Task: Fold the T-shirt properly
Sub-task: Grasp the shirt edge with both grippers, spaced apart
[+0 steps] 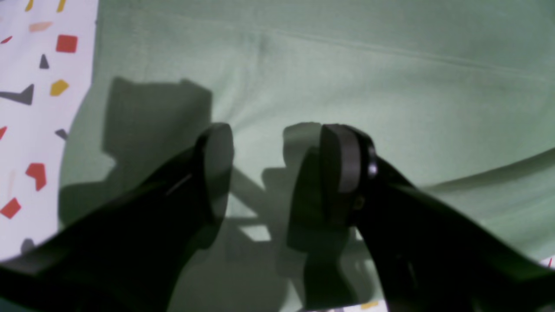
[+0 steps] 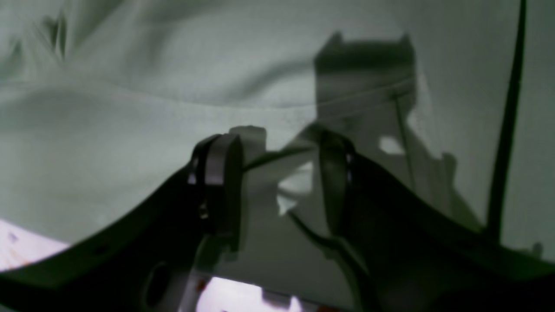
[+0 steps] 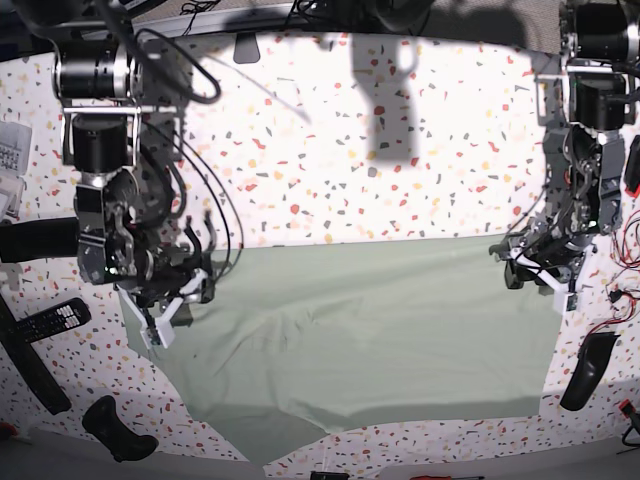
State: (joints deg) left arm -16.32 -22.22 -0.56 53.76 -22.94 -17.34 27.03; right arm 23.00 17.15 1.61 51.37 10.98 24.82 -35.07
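Note:
The pale green T-shirt (image 3: 360,340) lies spread across the speckled table (image 3: 400,180), its near edge uneven and rumpled at the front left. My left gripper (image 3: 545,277) sits at the shirt's right edge. In the left wrist view, the left gripper (image 1: 277,143) is open, its black fingers (image 1: 217,147) low over the T-shirt (image 1: 347,78), with creases running out from between them. My right gripper (image 3: 165,318) is at the shirt's left edge. In the right wrist view, the right gripper (image 2: 277,147) is also open above the wrinkled T-shirt (image 2: 108,143), nothing pinched.
A black remote (image 3: 45,320) and a black handle-like object (image 3: 112,428) lie at the left near the table's front. Another black object (image 3: 585,370) and loose wires (image 3: 620,300) sit at the right edge. Cables hang beside the left-hand arm (image 3: 210,240).

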